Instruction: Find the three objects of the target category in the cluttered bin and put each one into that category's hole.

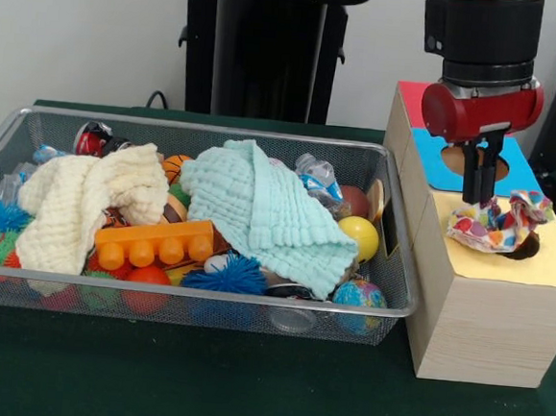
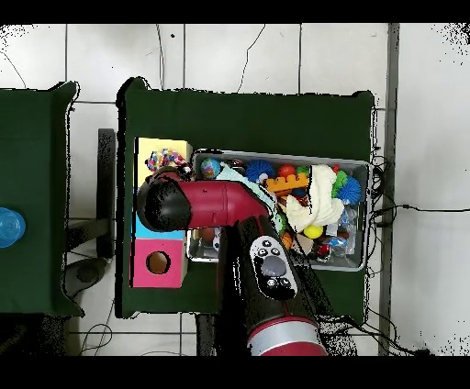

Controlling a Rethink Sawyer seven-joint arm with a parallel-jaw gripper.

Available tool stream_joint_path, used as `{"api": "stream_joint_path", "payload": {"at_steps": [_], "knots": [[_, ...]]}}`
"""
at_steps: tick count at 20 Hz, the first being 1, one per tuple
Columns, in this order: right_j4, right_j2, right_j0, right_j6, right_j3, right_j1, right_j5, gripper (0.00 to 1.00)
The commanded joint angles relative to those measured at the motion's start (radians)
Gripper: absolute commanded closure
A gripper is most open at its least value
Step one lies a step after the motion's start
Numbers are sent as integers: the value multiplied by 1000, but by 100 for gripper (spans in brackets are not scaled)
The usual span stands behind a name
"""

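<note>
A Sawyer arm's claw [image 1: 475, 197] hangs over the yellow box [image 1: 501, 312], where a spotted fabric piece [image 1: 493, 225] sits bunched on the hole [image 1: 523, 249], covering most of it. Whether the claw is clamped on the cloth cannot be told. The piece probably needs a straight push down before letting go, or it may snag on the rim. The bin [image 1: 13, 149] lies at nine o'clock, cloths heaped inside.
</note>
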Motion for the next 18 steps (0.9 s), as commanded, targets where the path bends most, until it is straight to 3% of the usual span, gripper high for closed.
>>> {"api": "stream_joint_path", "payload": {"at_steps": [1,11,18], "knots": [[-71,81,-33,72,46,48,-63,100],[-67,90,-23,98,38,78,-131,100],[-33,95,-28,98,71,-5,-48,100]]}}
